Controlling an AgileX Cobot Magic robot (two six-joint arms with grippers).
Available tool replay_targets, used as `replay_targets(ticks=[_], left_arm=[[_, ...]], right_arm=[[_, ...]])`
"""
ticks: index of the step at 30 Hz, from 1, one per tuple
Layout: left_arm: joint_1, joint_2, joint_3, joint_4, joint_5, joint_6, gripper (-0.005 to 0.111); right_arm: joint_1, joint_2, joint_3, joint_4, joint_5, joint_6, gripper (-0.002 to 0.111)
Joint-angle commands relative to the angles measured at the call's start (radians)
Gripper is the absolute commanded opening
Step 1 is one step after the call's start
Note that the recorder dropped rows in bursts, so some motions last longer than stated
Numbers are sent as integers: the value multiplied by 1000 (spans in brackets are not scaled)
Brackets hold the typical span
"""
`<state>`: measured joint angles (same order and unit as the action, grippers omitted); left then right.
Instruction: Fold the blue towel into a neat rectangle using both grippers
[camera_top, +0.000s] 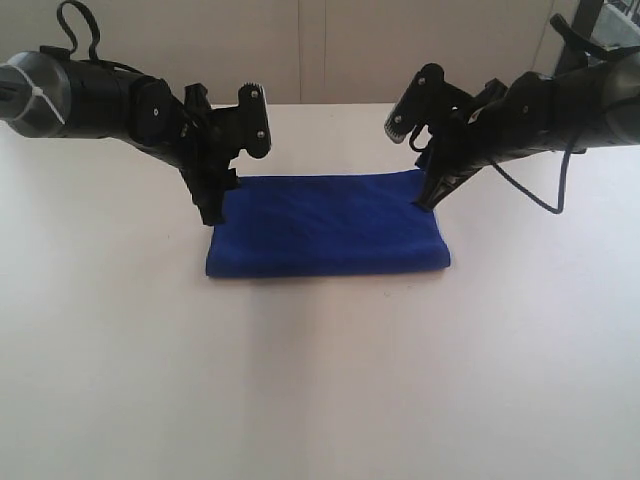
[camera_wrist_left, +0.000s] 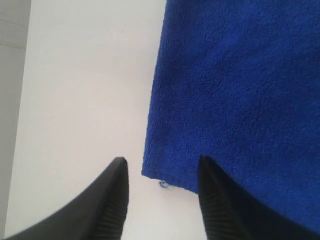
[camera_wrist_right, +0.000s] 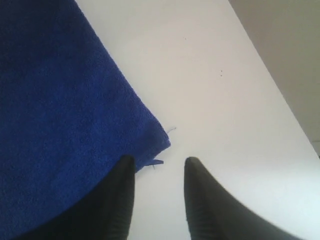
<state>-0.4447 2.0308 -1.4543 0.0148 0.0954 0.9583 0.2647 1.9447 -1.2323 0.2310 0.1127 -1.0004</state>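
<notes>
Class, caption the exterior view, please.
Black left gripper and right gripper, both open, flank a folded royal-blue microfibre towel on a white table.

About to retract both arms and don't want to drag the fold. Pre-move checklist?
1. Left gripper jaws apart: ok.
2. Right gripper jaws apart: ok.
3. Towel flat on table, rectangular: ok.
4. Fingers off the towel: cannot tell; each gripper has one finger over a towel corner.
5. Corner thread at left gripper unsnagged: ok, it lies in the gap between the fingers.
</notes>
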Motion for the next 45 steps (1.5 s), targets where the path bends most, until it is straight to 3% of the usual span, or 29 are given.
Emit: replay_targets(ticks=[1,7,15,19,22,26,34,45], left_arm=[[6,-5,-2,-7,29,-129,39],[54,-27,-2,-7,159,-356,0],[144,-80,-100,-23,477,-708,0],[190,-78,-198,-206,667,-783,0],[205,-62,-219,-420,697,-726,0],[189,-23,-219,-527,727,-687,0],[173,62,-219,-554,837,-691,0],[119,118,-215,-512,851,-677,0]], right_arm=[[-6,1,-4,2,-4,150,30],[-6,-28,-4,2,108,375,0],[-59,-50,-122,0,473,674,0],[-77,-50,-199,7,650,747,0],[-66,-40,-200,66,687,744,0],[-44,-5,-198,136,694,731,0],[5,59,-198,213,682,683,0],[7,92,-198,224,676,683,0]])
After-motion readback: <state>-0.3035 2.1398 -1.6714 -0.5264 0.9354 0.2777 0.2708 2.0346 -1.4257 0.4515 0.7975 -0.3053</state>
